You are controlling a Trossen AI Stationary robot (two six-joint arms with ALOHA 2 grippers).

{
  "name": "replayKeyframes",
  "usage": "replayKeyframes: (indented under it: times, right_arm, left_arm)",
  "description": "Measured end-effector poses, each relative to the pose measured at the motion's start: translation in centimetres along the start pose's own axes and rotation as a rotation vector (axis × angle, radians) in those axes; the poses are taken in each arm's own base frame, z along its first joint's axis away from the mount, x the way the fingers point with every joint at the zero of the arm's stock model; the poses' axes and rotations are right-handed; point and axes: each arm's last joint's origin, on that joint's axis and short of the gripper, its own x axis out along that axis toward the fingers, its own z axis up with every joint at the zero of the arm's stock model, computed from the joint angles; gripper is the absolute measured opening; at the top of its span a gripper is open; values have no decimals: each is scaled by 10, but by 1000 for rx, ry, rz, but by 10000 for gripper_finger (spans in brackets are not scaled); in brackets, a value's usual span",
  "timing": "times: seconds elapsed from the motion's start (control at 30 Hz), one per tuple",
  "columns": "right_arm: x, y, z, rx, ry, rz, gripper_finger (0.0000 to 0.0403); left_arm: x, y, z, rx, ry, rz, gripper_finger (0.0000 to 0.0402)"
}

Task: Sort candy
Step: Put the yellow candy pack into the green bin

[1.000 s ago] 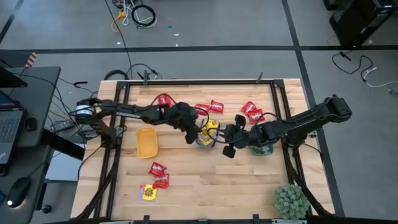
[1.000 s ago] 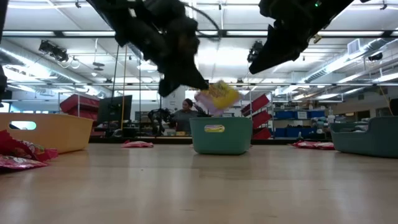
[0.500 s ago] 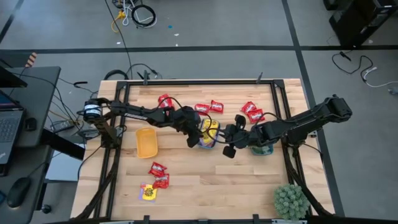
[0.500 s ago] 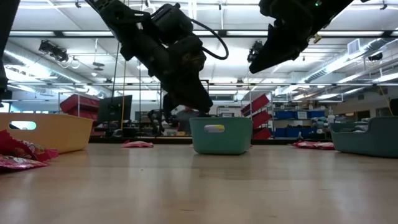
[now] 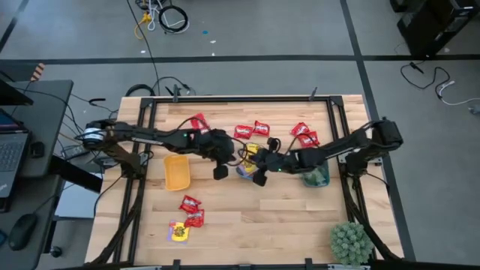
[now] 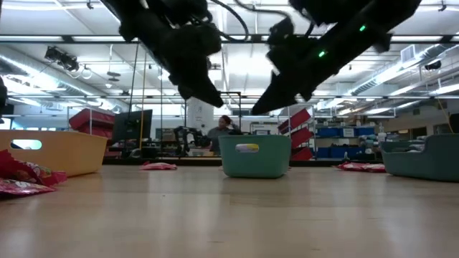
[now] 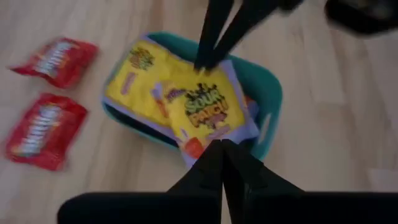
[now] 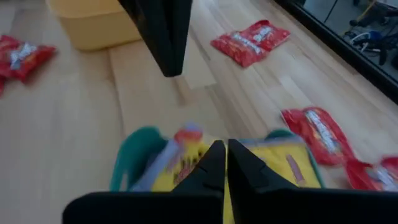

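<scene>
Moved: right gripper [image 5: 260,178] has moved slightly left and down over the middle teal tray [image 5: 247,169]; left gripper [image 5: 219,172] has drawn back to this tray's other side.
Left gripper: fingers pressed together, holding nothing, above the table [image 5: 247,210] just beside the middle tray.
Right gripper: fingers also closed and empty, hanging over the tray's near edge.
Middle tray: yellow candy packets [image 7: 186,102] lie inside, one overhanging the rim.
Red candy: several packets [image 5: 252,130] on the wood behind the trays, two more [image 5: 191,211] near the front left.
Yellow tray: [image 5: 177,171] left of the left gripper.
Plant: [image 5: 351,241] at the front right corner.
</scene>
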Motion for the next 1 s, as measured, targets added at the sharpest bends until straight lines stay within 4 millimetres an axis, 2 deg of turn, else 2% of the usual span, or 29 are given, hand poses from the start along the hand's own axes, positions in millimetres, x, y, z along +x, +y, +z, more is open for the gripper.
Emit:
replayKeyframes:
  times: [0.17, 0.33, 0.47, 0.7, 0.87, 1.0]
  right_arm:
    - [27, -8, -11, 21, 45, 66, 5]
    - [44, -12, -22, 0, 115, 130, 2]
    - [46, -13, -22, -53, 135, 207, 0]
    - [35, -20, -15, -191, 151, 258, 0]
    - [33, -24, -12, -253, 142, 317, 1]
    - [33, -24, -10, -241, 128, 309, 6]
  left_arm:
    - [-11, -5, -25, 13, 21, 17, 3]
    - [-26, -14, -43, -6, -20, -19, 2]
    - [-40, -23, -50, 17, -10, -49, 1]
    - [-57, -32, -58, 40, 56, -66, 1]
    - [-62, -41, -66, 46, 123, -104, 1]
    - [-65, -57, -77, 61, 222, -161, 1]
